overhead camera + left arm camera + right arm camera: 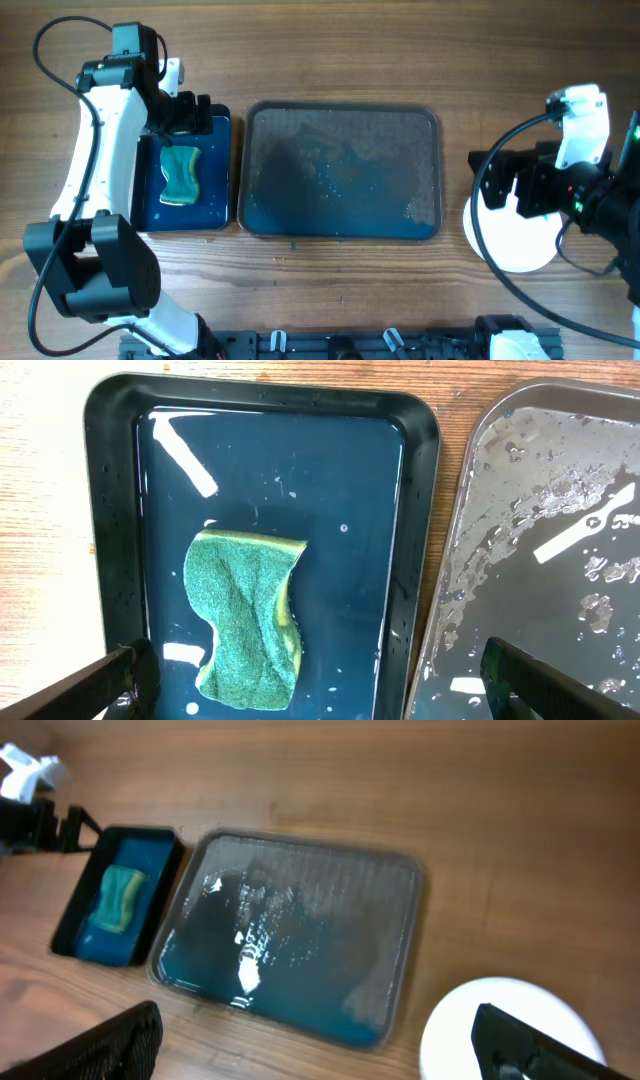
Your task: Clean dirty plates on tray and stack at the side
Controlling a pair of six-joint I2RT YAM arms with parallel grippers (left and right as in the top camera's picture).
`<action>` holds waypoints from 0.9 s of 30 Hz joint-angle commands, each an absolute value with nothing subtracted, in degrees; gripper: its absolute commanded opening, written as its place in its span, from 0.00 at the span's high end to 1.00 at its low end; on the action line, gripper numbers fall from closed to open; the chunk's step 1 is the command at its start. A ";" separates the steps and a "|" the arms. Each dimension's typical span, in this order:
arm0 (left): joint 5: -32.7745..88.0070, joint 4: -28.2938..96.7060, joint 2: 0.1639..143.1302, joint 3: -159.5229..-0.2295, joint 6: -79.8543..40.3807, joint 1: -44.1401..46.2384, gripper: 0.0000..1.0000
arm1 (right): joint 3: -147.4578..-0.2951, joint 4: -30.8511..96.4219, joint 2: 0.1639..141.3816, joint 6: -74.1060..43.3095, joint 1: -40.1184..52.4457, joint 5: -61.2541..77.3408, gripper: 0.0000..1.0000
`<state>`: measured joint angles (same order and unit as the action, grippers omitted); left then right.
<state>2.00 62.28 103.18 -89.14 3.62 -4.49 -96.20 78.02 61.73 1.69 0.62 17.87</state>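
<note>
The large dark grey tray (340,170) lies mid-table, wet with blue-tinted water and holding no plates; it also shows in the left wrist view (540,550) and the right wrist view (290,940). White plates (510,240) sit stacked on the table right of the tray, partly hidden by my right arm; their faces look clean white in the right wrist view (500,1020). No blue-smeared plate is in view. My left gripper (320,680) is open and empty above the small sponge tray. My right gripper (320,1040) is open and empty, above the stack's left side.
A small black tray (218,170) with a blue wet bottom holds a green sponge (181,175), also seen in the left wrist view (245,620). It stands just left of the large tray. Black cables loop beside both arms.
</note>
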 commanded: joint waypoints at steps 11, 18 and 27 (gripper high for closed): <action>2.50 62.13 103.07 -89.62 4.08 -4.27 0.00 | -44.49 27.40 31.86 7.44 0.84 17.15 0.00; 2.50 62.13 103.07 -89.62 4.08 -4.27 0.00 | -17.10 7.86 12.14 6.92 0.97 19.68 0.00; 2.50 62.13 103.07 -89.62 4.08 -4.27 0.00 | -3.05 1.04 0.19 7.09 1.17 19.64 0.00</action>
<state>2.02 62.11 103.18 -89.14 3.62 -4.49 -5.89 3.11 1.58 7.01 0.73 18.44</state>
